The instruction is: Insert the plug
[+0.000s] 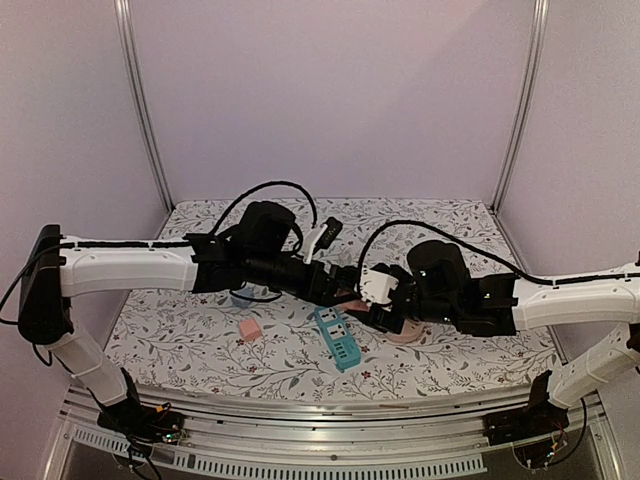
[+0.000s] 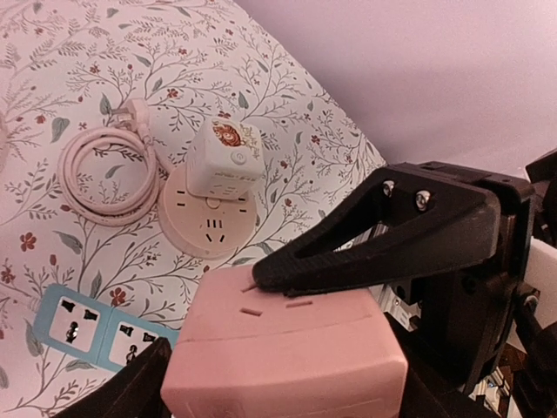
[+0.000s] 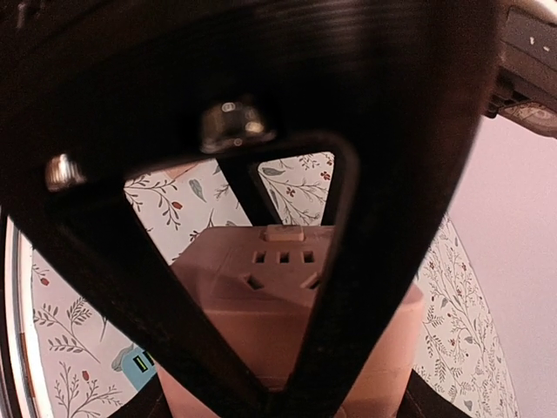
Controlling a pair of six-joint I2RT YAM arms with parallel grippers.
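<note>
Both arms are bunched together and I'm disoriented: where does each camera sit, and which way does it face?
Top external: above and behind the bases, looking down over the table; both arms show, left gripper and right gripper meeting above the teal power strip.
Left wrist: on the left arm, looking down past the pink socket block to the white adapter; black fingers frame it.
Right wrist: on the right arm, facing the block's socket holes; a black finger fills the frame.
Shared: both wrists see block and strip.

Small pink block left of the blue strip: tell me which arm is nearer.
Left. The left arm crosses just behind the pink block; the right arm is well to its right, beyond the blue strip.
</note>
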